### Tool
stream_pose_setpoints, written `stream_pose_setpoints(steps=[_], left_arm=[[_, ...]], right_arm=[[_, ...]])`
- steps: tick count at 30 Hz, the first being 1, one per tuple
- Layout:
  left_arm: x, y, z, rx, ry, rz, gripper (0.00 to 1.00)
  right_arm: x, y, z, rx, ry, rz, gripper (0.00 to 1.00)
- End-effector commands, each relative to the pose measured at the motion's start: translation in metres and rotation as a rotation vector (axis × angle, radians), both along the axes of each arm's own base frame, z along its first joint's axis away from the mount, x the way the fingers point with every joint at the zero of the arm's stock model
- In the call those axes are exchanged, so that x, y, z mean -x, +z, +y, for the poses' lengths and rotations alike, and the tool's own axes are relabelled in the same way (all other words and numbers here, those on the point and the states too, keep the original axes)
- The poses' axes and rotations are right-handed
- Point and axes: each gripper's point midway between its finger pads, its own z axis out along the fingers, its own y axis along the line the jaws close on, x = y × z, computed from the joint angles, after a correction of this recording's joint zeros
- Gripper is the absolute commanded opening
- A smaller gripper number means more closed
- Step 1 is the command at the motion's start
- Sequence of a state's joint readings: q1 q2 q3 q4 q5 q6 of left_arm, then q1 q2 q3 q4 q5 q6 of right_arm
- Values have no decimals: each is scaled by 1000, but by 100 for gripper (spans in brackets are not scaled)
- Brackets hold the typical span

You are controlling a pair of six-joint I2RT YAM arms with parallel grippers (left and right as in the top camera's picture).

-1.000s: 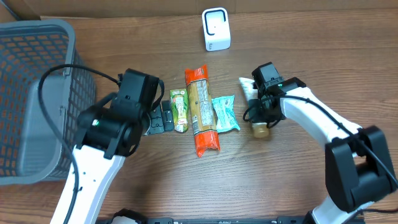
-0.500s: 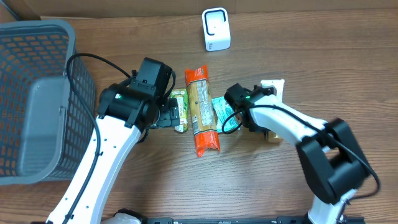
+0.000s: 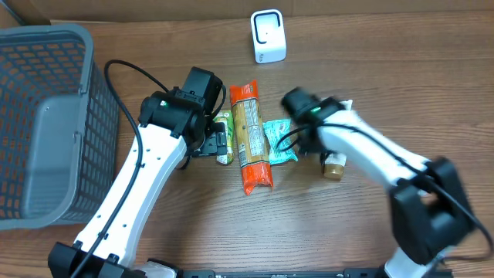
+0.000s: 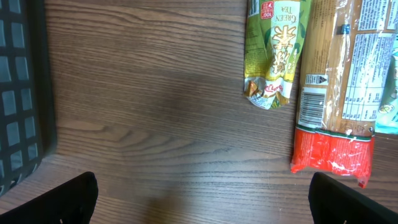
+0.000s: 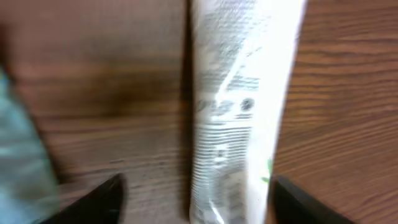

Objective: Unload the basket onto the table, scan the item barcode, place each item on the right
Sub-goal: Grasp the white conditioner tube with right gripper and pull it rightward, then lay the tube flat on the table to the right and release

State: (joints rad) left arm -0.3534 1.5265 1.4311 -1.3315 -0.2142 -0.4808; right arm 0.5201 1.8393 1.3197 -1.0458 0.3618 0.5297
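Four packaged goods lie in a loose row on the brown, wood-grain surface (image 3: 231,232), and a tan board (image 3: 154,9) runs along its far side. A small, rounded white scanner (image 3: 268,35) stands upright near that far edge, well apart from the row.

At the left sits a grey plastic basket (image 3: 93,85) with lattice walls. Through its open top we see only a smooth grey floor.

From left to right the row holds:
- a glossy, crinkled green tea packet (image 4: 273,50);
- a long clear-film pasta packet (image 4: 339,81) with orange-red ends and a barcode label on its side, just beside the tea packet;
- a wrinkled teal packet (image 3: 279,141) against the pasta's other side;
- the white tube (image 5: 239,106).

The tube is smooth, with grey print and a brown cap. It lies flat on the surface at the right end of the row, near the teal packet and partly under the right arm (image 3: 370,150).

The right wrist view is blurred. In it we see the right jaws released, one dark tip on each side of the tube, with bare wood between the tube and the tip on the view's left.

The left jaws are spread wide over bare wood beside the tea packet, grasping nothing.
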Motion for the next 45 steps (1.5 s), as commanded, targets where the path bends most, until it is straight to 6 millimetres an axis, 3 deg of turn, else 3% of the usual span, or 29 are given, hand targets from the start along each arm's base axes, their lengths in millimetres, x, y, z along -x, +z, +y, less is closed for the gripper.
stream_pose_setpoints(steps=[1, 4, 8, 17, 24, 26, 28, 31, 32, 35, 39, 40, 43, 45], left_arm=[[0, -2, 2, -12, 22, 0, 100], [0, -2, 2, -12, 22, 1, 100], [0, -2, 2, -12, 22, 1, 100], [0, -2, 2, -12, 22, 1, 100], [0, -2, 2, -12, 22, 0, 99], [0, -2, 2, -12, 22, 0, 100], [0, -2, 2, -12, 22, 0, 100], [0, -2, 2, -11, 22, 1, 100], [0, -2, 2, -12, 22, 1, 99], [0, -2, 2, -12, 22, 0, 100], [0, -2, 2, -11, 22, 1, 100], [0, -2, 2, -12, 22, 0, 100], [0, -2, 2, -11, 22, 1, 100], [0, -2, 2, -12, 22, 1, 99]], right_arm=[[-20, 63, -16, -239, -99, -117, 93], [-26, 72, -28, -453, -32, -73, 99], [-22, 57, -26, -640, 53, -14, 100], [-5, -23, -30, -644, 44, 100, 100], [1, -44, -30, -638, 58, 132, 94], [3, -48, -30, -637, 62, 131, 88], [8, -54, -31, -637, 61, 134, 74], [9, -56, -31, -638, 60, 134, 39], [7, -55, -29, -650, 65, 129, 20], [1, -46, -23, -683, 74, 121, 4], [-11, -24, -7, -778, 79, 101, 6], [-14, -21, -5, -800, 47, 96, 13], [-21, -18, -2, -856, -155, 96, 57], [-24, -18, -1, -876, -252, 97, 67]])
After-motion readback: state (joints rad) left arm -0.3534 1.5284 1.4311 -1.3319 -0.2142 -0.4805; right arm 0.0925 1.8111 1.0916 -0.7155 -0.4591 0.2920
